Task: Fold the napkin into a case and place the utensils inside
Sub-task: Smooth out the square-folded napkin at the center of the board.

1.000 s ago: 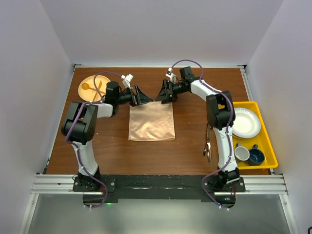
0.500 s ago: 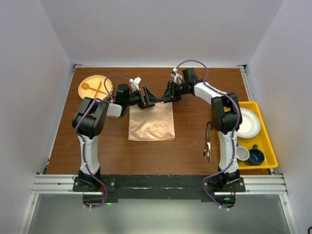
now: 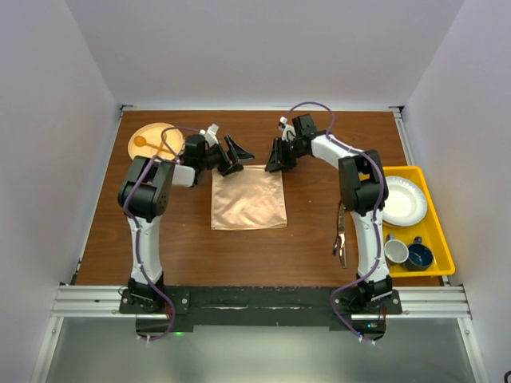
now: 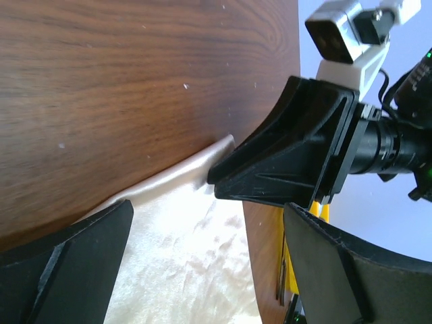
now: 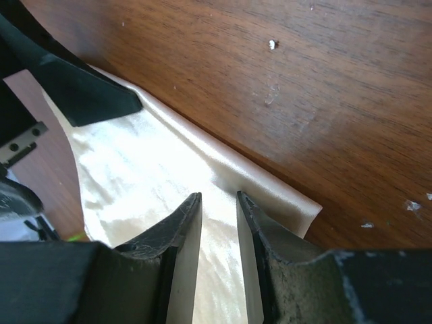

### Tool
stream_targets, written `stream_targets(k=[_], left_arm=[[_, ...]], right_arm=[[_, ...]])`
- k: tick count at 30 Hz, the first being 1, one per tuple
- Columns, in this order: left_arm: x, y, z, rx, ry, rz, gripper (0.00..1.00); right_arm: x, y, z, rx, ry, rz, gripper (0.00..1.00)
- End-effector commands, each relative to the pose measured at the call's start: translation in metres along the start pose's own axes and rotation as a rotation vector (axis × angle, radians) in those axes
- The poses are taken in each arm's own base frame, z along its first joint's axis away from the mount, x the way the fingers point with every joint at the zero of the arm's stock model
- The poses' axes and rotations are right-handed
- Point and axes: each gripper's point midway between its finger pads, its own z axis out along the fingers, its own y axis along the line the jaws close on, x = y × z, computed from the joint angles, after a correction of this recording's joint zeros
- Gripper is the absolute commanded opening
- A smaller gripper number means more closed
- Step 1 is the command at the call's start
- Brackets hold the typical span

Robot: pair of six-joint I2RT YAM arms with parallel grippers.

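We are hovering our left gripper [image 3: 243, 162], jaws wide apart, at one far corner of the napkin [image 3: 248, 199] lying flat mid-table, our right gripper [image 5: 217, 201] sitting nearly closed on the other, grip uncertain.

**Napkin and Utensils: Condition and Position**

The napkin [image 3: 248, 198] was a thin, shiny peach-orange satin cloth, showing from above as a near-square panel. It lay flat on the worktop [image 3: 176, 239], roughly at the middle, with its edges about parallel to the worktop's edges. In the wrist views its surface appeared pale and glossy, with light ripples. The far edge stood slightly raised and rounded near the far right corner, and the corner itself rested on the wood.

The utensils [image 3: 341, 235] were slim, dark pieces. They lay together on the bare worktop, right of the napkin and apart from it, with their long axes running roughly near to far. The single pieces could not be told apart.
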Motion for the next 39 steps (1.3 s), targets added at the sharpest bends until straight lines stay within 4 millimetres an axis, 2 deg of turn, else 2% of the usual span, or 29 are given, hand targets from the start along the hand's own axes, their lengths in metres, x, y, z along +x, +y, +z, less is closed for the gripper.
stream_targets(k=[1, 2, 5, 8, 14, 16, 17, 19, 20, 22, 23, 24, 25, 26, 27, 28, 29, 30, 31, 32, 34, 35, 39], left_arm=[[-0.014, 0.045, -0.018, -0.118, -0.065, -0.09, 1.0], [-0.012, 0.052, -0.023, -0.124, -0.071, -0.108, 1.0], [-0.016, 0.057, -0.032, -0.116, -0.083, -0.119, 1.0], [-0.02, 0.056, -0.04, -0.095, -0.092, -0.118, 1.0], [-0.022, 0.047, -0.055, -0.035, -0.1, -0.111, 1.0], [-0.025, 0.041, -0.058, -0.01, -0.105, -0.093, 1.0], [-0.026, 0.031, -0.061, 0.031, -0.09, -0.07, 1.0], [-0.033, 0.007, -0.062, 0.108, -0.093, -0.005, 1.0], [-0.033, -0.012, -0.066, 0.16, -0.073, 0.048, 1.0], [-0.033, -0.033, -0.066, 0.192, -0.049, 0.108, 1.0], [-0.03, -0.044, -0.07, 0.202, -0.026, 0.156, 1.0], [-0.028, -0.049, -0.071, 0.204, -0.016, 0.175, 1.0], [-0.023, -0.053, -0.072, 0.205, -0.002, 0.183, 1.0], [-0.019, -0.06, -0.076, 0.204, 0.006, 0.195, 1.0], [-0.016, -0.062, -0.077, 0.2, 0.009, 0.196, 1.0], [-0.005, -0.063, -0.076, 0.195, 0.026, 0.194, 1.0], [-0.001, -0.065, -0.076, 0.177, 0.027, 0.196, 1.0], [0.005, -0.066, -0.075, 0.174, 0.033, 0.194, 1.0], [0.018, -0.063, -0.073, 0.162, 0.055, 0.174, 1.0], [0.023, -0.064, -0.071, 0.163, 0.059, 0.149, 1.0], [0.039, -0.053, -0.07, 0.141, 0.083, 0.097, 1.0], [0.043, -0.049, -0.069, 0.136, 0.085, 0.078, 1.0], [0.058, -0.031, -0.067, 0.093, 0.104, 0.031, 1.0]], right_arm=[[0.022, -0.054, 0.007, 0.201, 0.073, -0.006, 0.32], [0.024, -0.056, 0.007, 0.206, 0.078, -0.005, 0.32], [0.026, -0.057, 0.007, 0.21, 0.083, -0.007, 0.32], [0.024, -0.057, 0.009, 0.207, 0.08, -0.015, 0.32], [0.017, -0.055, 0.009, 0.193, 0.069, -0.032, 0.31], [0.015, -0.048, 0.009, 0.169, 0.066, -0.051, 0.32], [0.012, -0.044, 0.006, 0.158, 0.058, -0.06, 0.32], [0.001, -0.03, 0.004, 0.111, 0.03, -0.092, 0.35], [-0.005, -0.009, 0.0, 0.026, 0.02, -0.11, 0.42], [-0.026, 0.022, -0.012, -0.076, -0.041, -0.123, 0.52], [-0.029, 0.044, -0.02, -0.169, -0.041, -0.128, 0.59], [-0.037, 0.065, -0.035, -0.211, -0.067, -0.12, 0.69], [-0.04, 0.077, -0.043, -0.25, -0.079, -0.123, 0.74], [-0.035, 0.085, -0.05, -0.276, -0.072, -0.112, 0.79], [-0.034, 0.105, -0.068, -0.32, -0.078, -0.109, 0.87], [-0.031, 0.114, -0.076, -0.342, -0.082, -0.111, 0.91], [-0.014, 0.11, -0.076, -0.34, -0.051, -0.071, 0.93], [-0.004, 0.115, -0.08, -0.356, -0.028, -0.027, 0.97], [-0.002, 0.126, -0.092, -0.377, -0.043, -0.028, 0.98], [0.019, 0.117, -0.086, -0.374, 0.001, 0.028, 0.98], [0.035, 0.126, -0.091, -0.399, 0.026, 0.078, 0.98], [0.054, 0.122, -0.085, -0.393, 0.068, 0.114, 0.98], [0.082, 0.118, -0.08, -0.395, 0.12, 0.199, 0.98]])
